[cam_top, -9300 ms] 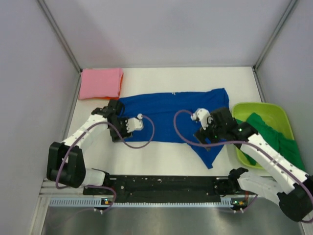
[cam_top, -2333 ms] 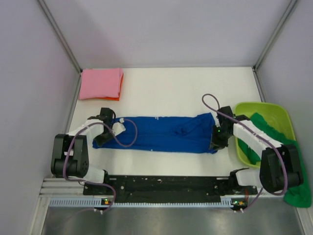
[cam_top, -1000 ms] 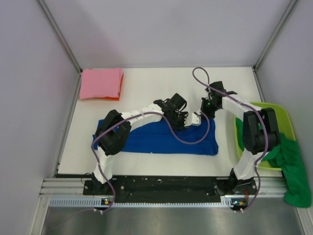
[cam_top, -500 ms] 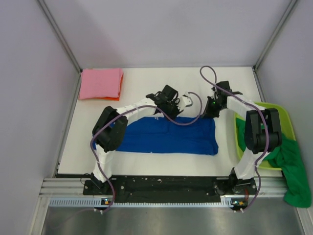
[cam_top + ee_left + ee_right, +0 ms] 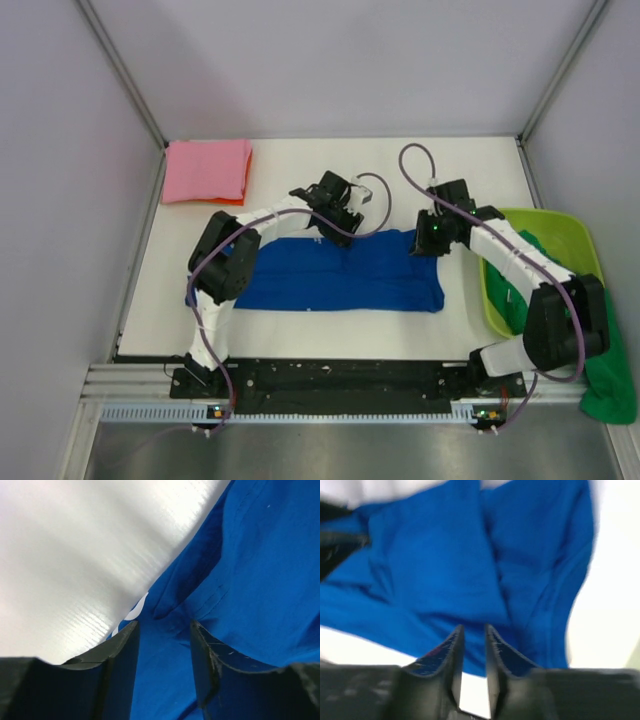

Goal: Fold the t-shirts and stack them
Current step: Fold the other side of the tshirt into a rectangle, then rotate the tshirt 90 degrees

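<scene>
The royal blue t-shirt [image 5: 330, 280] lies folded into a long band across the table's middle. My left gripper [image 5: 343, 208] hovers at its far edge, left of centre. In the left wrist view the left gripper [image 5: 164, 626] is open, and blue cloth [image 5: 260, 570] lies flat beneath it, unpinched. My right gripper [image 5: 428, 240] sits over the band's far right corner. The right wrist view shows it [image 5: 474, 628] narrowly open, holding nothing, blue cloth [image 5: 435, 555] beyond. A folded pink t-shirt [image 5: 205, 170] rests at the back left. The green t-shirt [image 5: 608, 365] hangs over the tub's near right side.
A lime-green plastic tub [image 5: 520, 215] stands at the right edge of the table, under my right arm. Grey walls close in the back and both sides. White table [image 5: 75, 555] shows beyond the blue shirt's far edge.
Both grippers were shut at the blue shirt's far edge; they have opened and let go. The left one drew back leftwards, the right one barely moved sideways.
</scene>
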`<state>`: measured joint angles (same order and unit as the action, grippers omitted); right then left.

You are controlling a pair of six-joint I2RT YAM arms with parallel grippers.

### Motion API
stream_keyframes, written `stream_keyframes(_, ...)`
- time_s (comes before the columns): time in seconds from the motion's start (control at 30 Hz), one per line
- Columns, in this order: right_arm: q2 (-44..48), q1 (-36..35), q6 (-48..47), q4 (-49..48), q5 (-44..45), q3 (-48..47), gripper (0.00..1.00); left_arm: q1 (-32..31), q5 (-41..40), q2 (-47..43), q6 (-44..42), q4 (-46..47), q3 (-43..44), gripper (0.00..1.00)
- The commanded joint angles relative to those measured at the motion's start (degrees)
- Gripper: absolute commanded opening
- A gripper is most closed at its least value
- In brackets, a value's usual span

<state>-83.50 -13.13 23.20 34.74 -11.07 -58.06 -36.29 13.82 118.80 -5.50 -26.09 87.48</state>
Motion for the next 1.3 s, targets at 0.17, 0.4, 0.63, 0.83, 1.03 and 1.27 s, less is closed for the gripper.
stream_keyframes(0.17,8.8,-4.1,0.5,10.5,8.4,6.8,0.51,0.5,-2.8,-11.5,-2.9,-1.3,-1.9,0.57)
stream_keyframes(0.4,6.0,-2.9,1.6,6.0,2.5,12.7,0.48,0.4,-10.9,-23.9,-15.9,-3.9,-16.8,0.54)
stream_keyframes(0.63,3.1,1.2,1.8,3.4,5.2,15.9,0.0,7.9,-21.7,-28.7,-19.9,-4.8,-29.5,0.53)
stream_keyframes(0.83,2.9,4.5,0.3,4.7,13.8,13.0,0.0,17.7,-24.8,-32.2,-21.5,-3.3,-34.2,0.53)
stream_keyframes(1.03,3.3,4.0,-3.0,7.9,12.9,2.6,0.33,24.8,-21.5,-36.3,-24.4,-5.6,-33.0,0.53)
stream_keyframes(1.27,2.4,-0.3,-3.4,8.0,16.0,-4.6,0.41,35.8,-17.3,-28.8,-27.8,-6.5,-27.6,0.52)
